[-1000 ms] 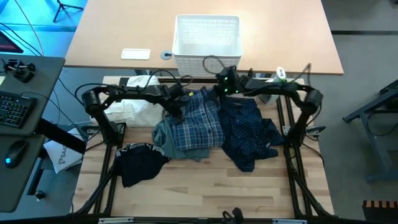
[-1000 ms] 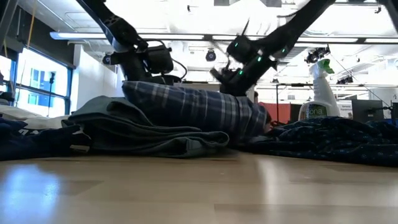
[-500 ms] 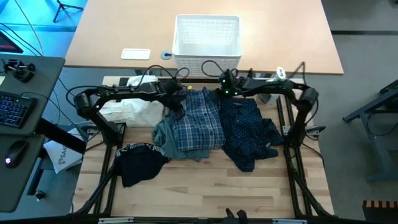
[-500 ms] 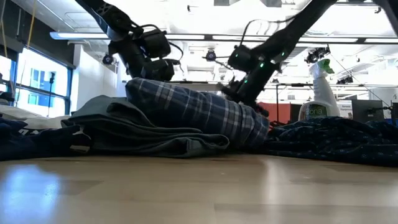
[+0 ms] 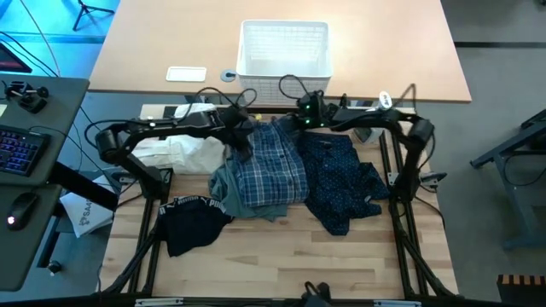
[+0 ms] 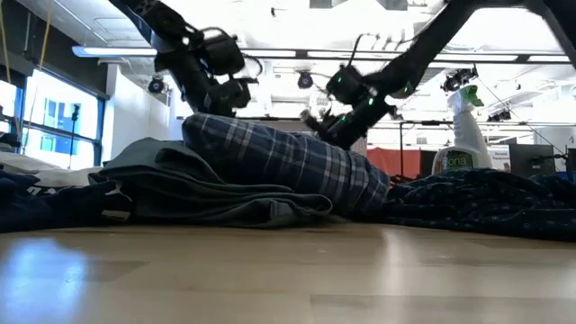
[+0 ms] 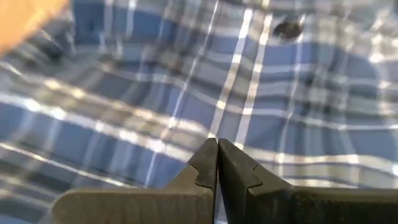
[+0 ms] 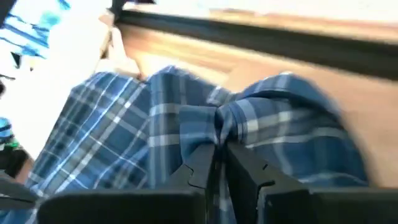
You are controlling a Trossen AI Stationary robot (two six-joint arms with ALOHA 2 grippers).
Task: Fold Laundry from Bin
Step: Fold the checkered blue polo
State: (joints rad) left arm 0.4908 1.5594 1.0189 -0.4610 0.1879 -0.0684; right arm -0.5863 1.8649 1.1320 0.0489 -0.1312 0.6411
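**Both arms on the plaid shirt**

Left gripper (image 7: 217, 163): jaws clenched, plaid shirt (image 5: 275, 162) directly beneath them; cloth between them, can't tell. Right gripper (image 8: 217, 163): jaws pinching a bunched fold of that shirt. Shirt lay on the bench (image 5: 281, 260) between grey-green top (image 5: 232, 189) and dotted shirt (image 5: 341, 181). Bin (image 5: 284, 60) sat beyond both jaws.

I count 5 garments: 1 plaid shirt (image 5: 271, 162), 1 grey-green top (image 5: 229, 189), 1 navy dotted shirt (image 5: 341, 177), 1 black Puma piece (image 5: 189, 220), 1 white cloth (image 5: 181, 150) | 1 bin (image 5: 284, 53) | 2 arms, 2 grippers: left gripper (image 5: 241, 141), right gripper (image 5: 300, 118) | 1 spray bottle (image 6: 457, 135)
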